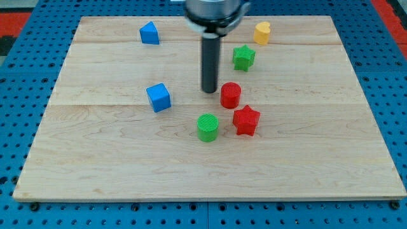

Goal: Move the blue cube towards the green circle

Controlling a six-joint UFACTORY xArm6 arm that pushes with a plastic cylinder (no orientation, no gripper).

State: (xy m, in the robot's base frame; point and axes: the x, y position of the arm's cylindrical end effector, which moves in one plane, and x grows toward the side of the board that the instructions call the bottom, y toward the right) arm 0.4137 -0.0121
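The blue cube [158,97] sits left of the board's middle. The green circle [207,127], a short cylinder, stands below and to the right of it, with a gap between them. My tip [210,91] rests on the board to the right of the blue cube, well apart from it, just left of the red cylinder [230,95] and above the green circle.
A red star [246,120] lies right of the green circle, close to it. A green star [243,57] and a yellow block [262,32] sit at the upper right. A second blue block [149,33] sits at the upper left. The wooden board [95,165] lies on a blue pegboard.
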